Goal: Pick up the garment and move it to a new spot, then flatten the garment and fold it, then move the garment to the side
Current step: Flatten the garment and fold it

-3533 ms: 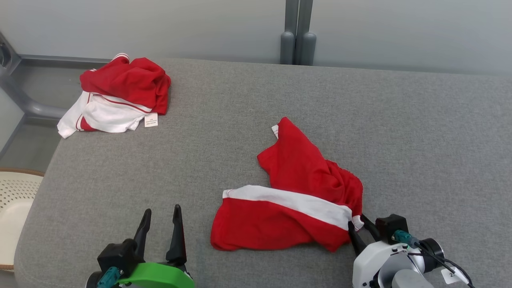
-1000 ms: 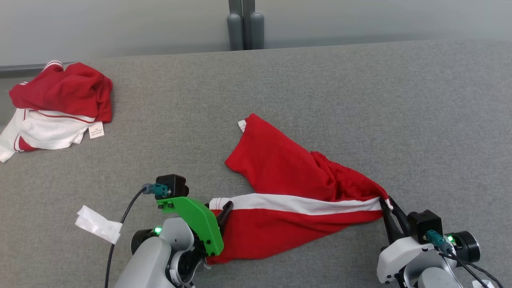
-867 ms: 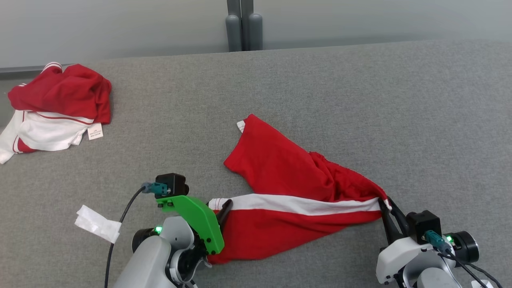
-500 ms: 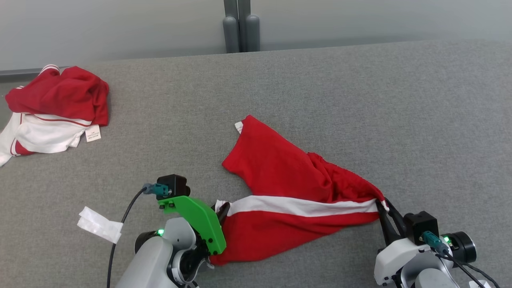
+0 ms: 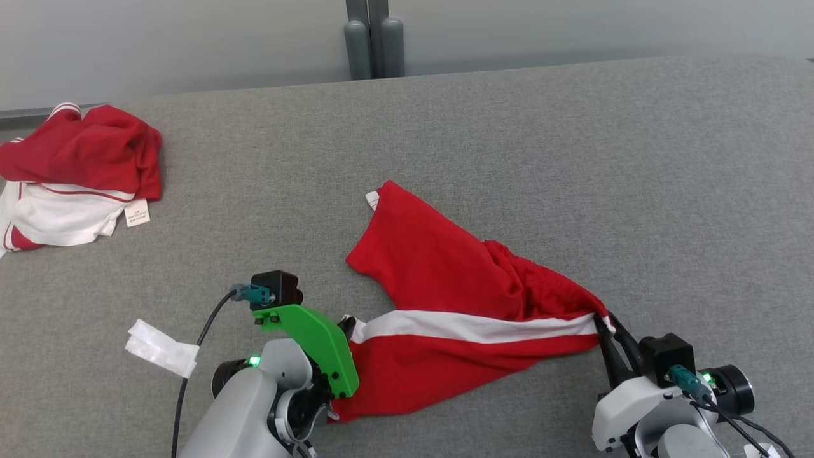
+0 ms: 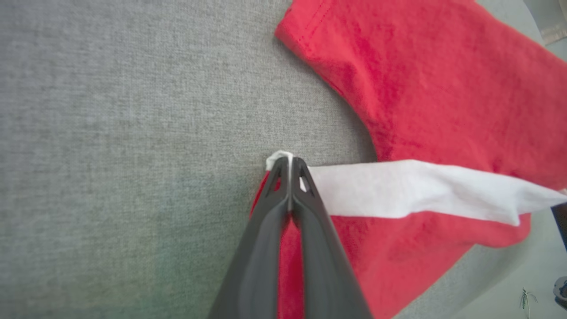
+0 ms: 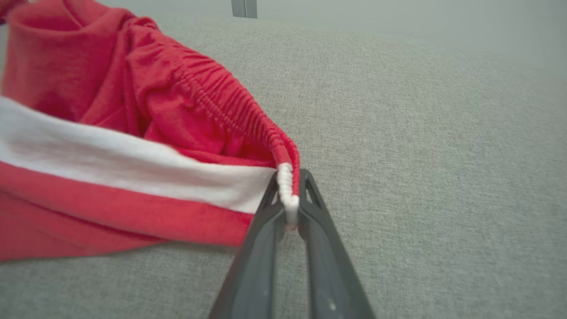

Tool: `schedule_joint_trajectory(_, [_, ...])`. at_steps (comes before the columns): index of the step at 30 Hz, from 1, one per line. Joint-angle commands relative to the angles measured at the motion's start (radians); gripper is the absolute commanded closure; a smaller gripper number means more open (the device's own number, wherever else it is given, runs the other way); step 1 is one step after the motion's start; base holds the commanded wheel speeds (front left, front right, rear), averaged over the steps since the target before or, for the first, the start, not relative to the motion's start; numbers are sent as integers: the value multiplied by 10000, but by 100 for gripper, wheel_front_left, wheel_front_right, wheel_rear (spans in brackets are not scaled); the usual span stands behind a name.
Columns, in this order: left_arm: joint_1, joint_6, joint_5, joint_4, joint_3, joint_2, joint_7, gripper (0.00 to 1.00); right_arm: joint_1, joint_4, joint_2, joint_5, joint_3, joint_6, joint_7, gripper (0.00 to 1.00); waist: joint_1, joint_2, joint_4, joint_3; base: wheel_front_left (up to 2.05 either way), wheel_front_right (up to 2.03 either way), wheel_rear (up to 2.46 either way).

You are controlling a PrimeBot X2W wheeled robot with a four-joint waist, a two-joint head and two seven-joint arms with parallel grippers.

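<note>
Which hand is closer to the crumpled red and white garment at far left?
Left. The left hand, shut on the red shorts, lies nearer the robot, right of the crumpled garment; the right hand is much farther right.

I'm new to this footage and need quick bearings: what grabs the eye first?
The red shorts with a white stripe, stretched across the middle of the grey surface, with the left gripper and right gripper each shut on one end of the stripe. A second red-and-white garment lies crumpled at the far left edge.
</note>
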Motion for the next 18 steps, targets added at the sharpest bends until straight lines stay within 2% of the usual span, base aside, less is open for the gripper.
schedule_joint_trajectory(1, [-182,-50,109,30,-27,90,-80,100,-89,-44,-28,52,-50,-13,-34,100,0,-1,12,-1,0,0,0])
schedule_joint_trajectory(9, [-93,-262,-48,-354,344,135,-1187,100,-221,-511,-28,562,-25,-13,-34,100,0,-1,105,-108,0,0,0])
schedule_joint_trajectory(18, [682,-550,-684,-1977,1176,57,-3108,100,-380,-1994,-48,2035,302,-12,-34,100,0,-1,164,-426,0,0,0])
